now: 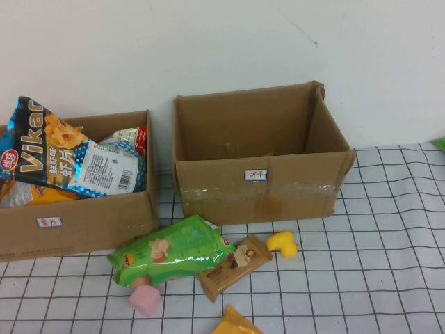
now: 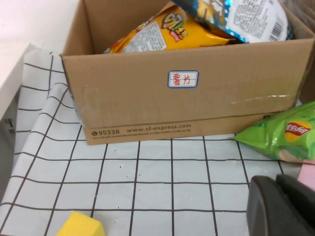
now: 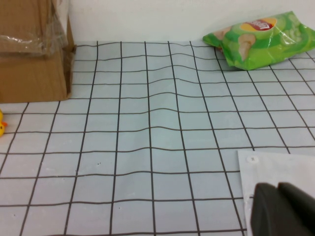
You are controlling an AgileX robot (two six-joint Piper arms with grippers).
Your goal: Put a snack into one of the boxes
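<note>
Two cardboard boxes stand at the back. The left box (image 1: 76, 223) holds several snack bags, with a blue Vikar chips bag (image 1: 62, 156) on top. The right box (image 1: 257, 184) is empty. A green chips bag (image 1: 170, 250) and a brown snack bar (image 1: 233, 268) lie in front of the boxes. Neither gripper shows in the high view. In the left wrist view, my left gripper (image 2: 275, 181) is shut and empty, well above the cloth near the left box (image 2: 147, 108) and the green bag (image 2: 283, 135). In the right wrist view, my right gripper (image 3: 277, 187) is shut and empty above a white sheet (image 3: 280, 167).
A yellow duck toy (image 1: 283, 243), a pink cube (image 1: 144, 300) and an orange packet (image 1: 236, 323) lie on the checked cloth. A yellow block (image 2: 81, 226) is near my left gripper. A second green chips bag (image 3: 261, 39) lies at the far right.
</note>
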